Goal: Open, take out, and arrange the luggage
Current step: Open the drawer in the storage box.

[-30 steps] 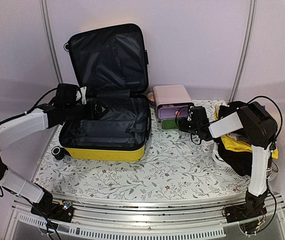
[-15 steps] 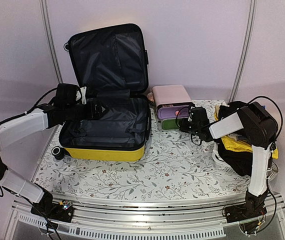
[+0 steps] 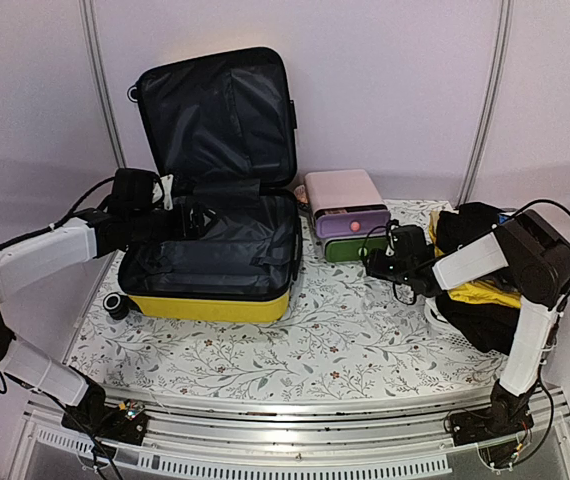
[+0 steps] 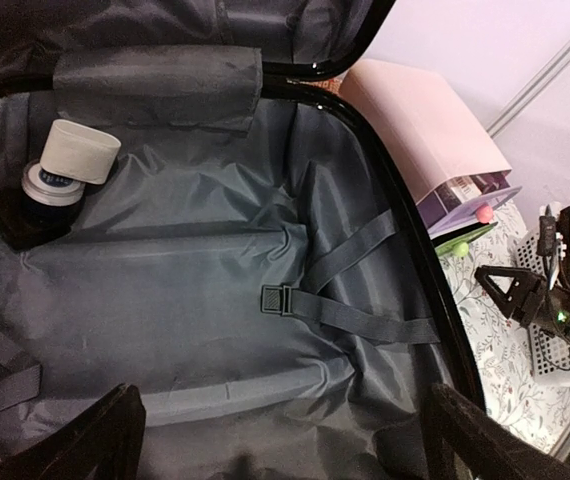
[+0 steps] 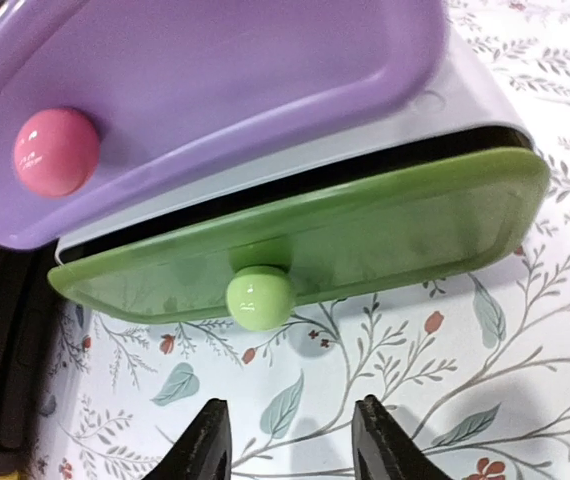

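Luggage [image 3: 210,300] lies open on the table's 9 o'clock side, yellow shell down, lid [image 3: 215,110] upright against the back wall at 12. My left pincer [image 3: 193,218] hangs above the lower shell near the hinge edge, with its fingers [image 4: 95,440] spread wide and pinching nothing. Black lining [image 4: 195,300] lies under it, and the strap buckle [image 4: 275,298] is mid-shell. A dark bottle with a beige cap [image 4: 65,165] sits in the corner at 10 in my left wrist view. The shell rim [image 4: 405,230] runs along 3, with the drawer box [image 3: 343,205] just beyond it.

My right pincer [image 5: 293,440] is low over the floral cloth [image 3: 295,350]. Its fingers [image 5: 200,450] are apart with nothing between them. The green knob [image 5: 259,296] is just ahead at 12, untouched. The green drawer [image 5: 385,220] front shows a dark gap from the box body. Above it is the purple drawer [image 5: 225,90] with the pink knob [image 5: 56,152]. Bare cloth runs at 6 of both luggage and box. The white basket [image 4: 550,350] of black and yellow clothes [image 3: 485,295] sits at the table's 3 o'clock edge.
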Action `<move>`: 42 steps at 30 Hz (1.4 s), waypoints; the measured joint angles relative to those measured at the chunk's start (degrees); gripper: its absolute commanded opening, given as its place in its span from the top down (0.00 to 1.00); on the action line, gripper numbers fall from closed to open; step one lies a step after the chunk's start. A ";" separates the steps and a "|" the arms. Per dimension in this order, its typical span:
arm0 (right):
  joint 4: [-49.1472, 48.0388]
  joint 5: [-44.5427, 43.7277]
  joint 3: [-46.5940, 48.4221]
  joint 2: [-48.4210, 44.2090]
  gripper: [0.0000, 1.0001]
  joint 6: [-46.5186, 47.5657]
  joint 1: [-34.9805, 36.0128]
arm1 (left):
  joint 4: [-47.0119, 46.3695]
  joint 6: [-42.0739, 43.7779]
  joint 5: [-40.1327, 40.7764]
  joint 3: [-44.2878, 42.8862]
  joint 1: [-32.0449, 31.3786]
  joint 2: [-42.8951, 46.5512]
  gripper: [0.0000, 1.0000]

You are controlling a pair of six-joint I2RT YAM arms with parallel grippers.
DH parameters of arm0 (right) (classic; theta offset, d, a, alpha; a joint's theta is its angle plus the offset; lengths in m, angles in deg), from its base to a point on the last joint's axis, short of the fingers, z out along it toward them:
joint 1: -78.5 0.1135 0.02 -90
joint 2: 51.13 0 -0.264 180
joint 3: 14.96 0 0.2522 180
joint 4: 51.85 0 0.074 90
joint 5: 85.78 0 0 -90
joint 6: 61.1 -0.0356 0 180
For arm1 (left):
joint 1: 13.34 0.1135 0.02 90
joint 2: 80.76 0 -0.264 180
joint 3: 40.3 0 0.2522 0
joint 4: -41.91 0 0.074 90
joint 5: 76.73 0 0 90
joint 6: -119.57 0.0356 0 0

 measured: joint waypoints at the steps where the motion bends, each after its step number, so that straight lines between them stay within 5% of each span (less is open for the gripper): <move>1: 0.17 -0.09 -0.04 -0.15 0.44 0.15 0.00 | 0.00 0.02 -0.02 0.02 0.00 0.00 0.02; 5: 1.62 0.15 1.40 0.11 0.38 0.42 0.04 | -0.02 0.00 -0.15 0.07 0.00 0.00 0.02; 20: 7.21 -0.94 12.83 7.21 0.44 0.28 0.04 | -0.17 -0.22 -0.15 0.07 0.07 0.00 0.02; 34: 8.98 -1.86 13.90 8.02 0.76 -0.35 0.04 | -0.59 -0.17 -0.13 0.07 0.09 -0.02 0.02; 42: 8.41 -1.81 13.62 8.02 0.80 -0.33 0.07 | -0.57 -0.13 -0.07 0.07 0.09 -0.02 0.02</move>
